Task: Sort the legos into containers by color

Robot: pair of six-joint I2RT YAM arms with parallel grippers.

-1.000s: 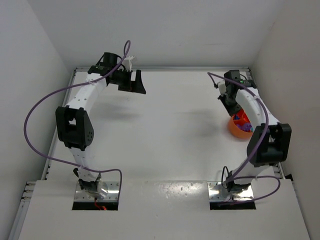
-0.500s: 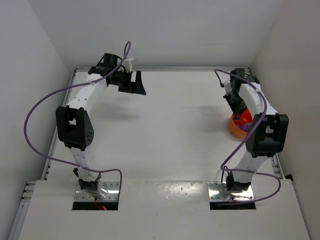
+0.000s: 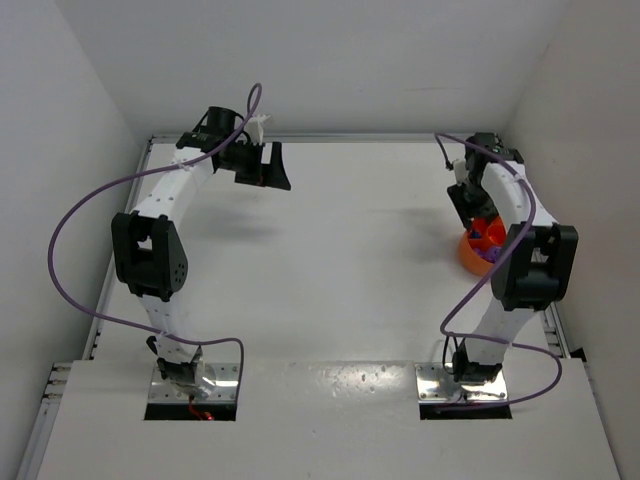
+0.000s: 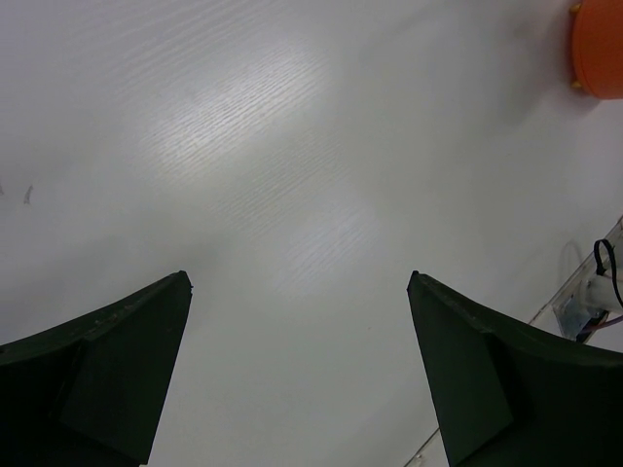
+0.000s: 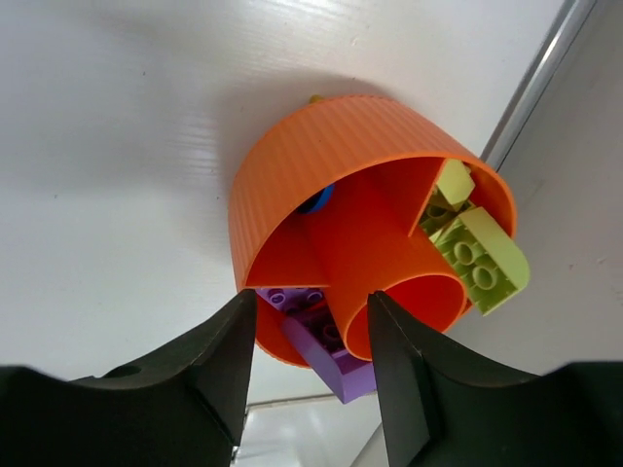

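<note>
The orange tub [image 3: 468,256] stands at the right edge of the table [image 3: 350,260], close to the right wall. In the right wrist view its ribbed wall [image 5: 321,165] and inner dividers show around a round central tube. Two lime green bricks [image 5: 482,263] lie in the right-hand compartment, one of them leaning over the rim. Purple bricks [image 5: 321,336] fill the compartment nearest the camera. A blue piece [image 5: 317,200] peeks from the compartment on the far left side of the tube. The right gripper [image 3: 468,205] hangs just above the tub's far-left rim. In its own view the right gripper [image 5: 310,302] points down, its fingers parted, with the purple compartment showing in the gap. Nothing is seen clamped between them. The right arm rises from its base and bends at a dark elbow beside the tub. It reaches to the far edge of the table, and its wrist folds back down over the tub. Well apart, the left arm stretches to the far left corner. The left gripper [image 3: 268,165] points towards the right, above bare table. Its fingers [image 4: 107,375] are spread wide with nothing between them. From the left wrist camera only an edge of the tub [image 4: 599,49] shows, at the upper right.
</note>
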